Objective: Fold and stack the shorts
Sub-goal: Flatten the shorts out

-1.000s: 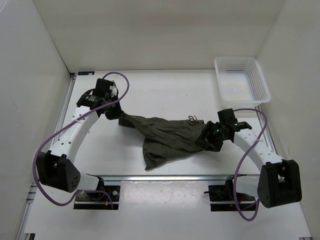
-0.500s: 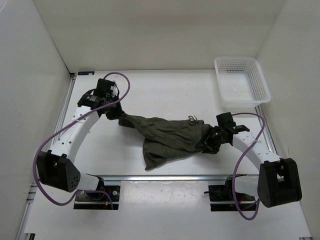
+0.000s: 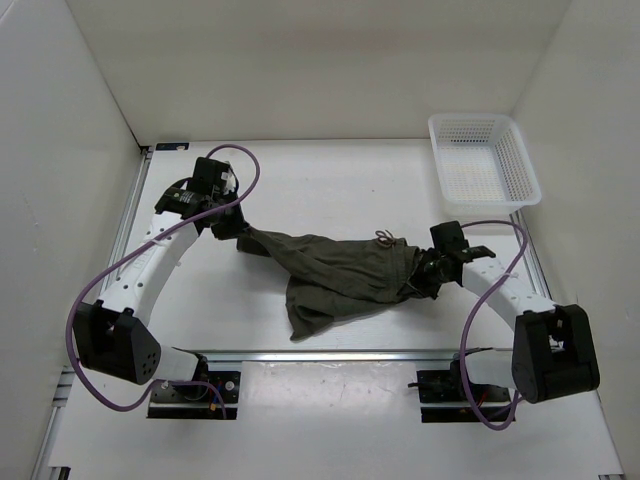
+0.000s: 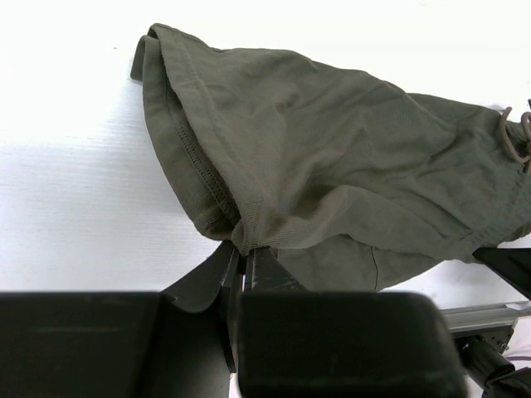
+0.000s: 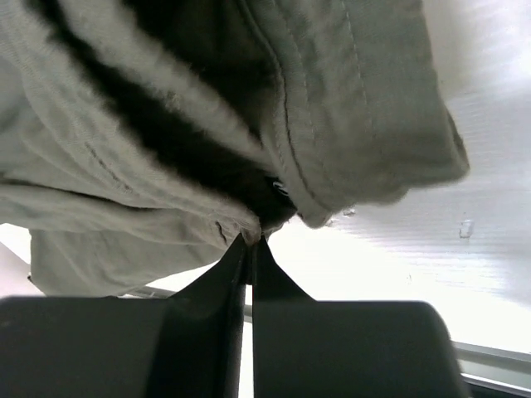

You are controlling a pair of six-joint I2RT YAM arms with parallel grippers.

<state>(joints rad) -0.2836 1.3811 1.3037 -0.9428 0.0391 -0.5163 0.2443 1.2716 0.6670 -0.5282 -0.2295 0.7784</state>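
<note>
One pair of wrinkly olive shorts (image 3: 340,272)

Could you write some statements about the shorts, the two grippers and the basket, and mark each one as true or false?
1. The left gripper is shut on an edge of the shorts. True.
2. The shorts lie inside the white basket. False: they stretch over the table between the two grippers, apart from the basket.
3. The right gripper is open and clear of the fabric. False: it is shut on the fabric.
4. A drawstring shows on the shorts. True.
</note>
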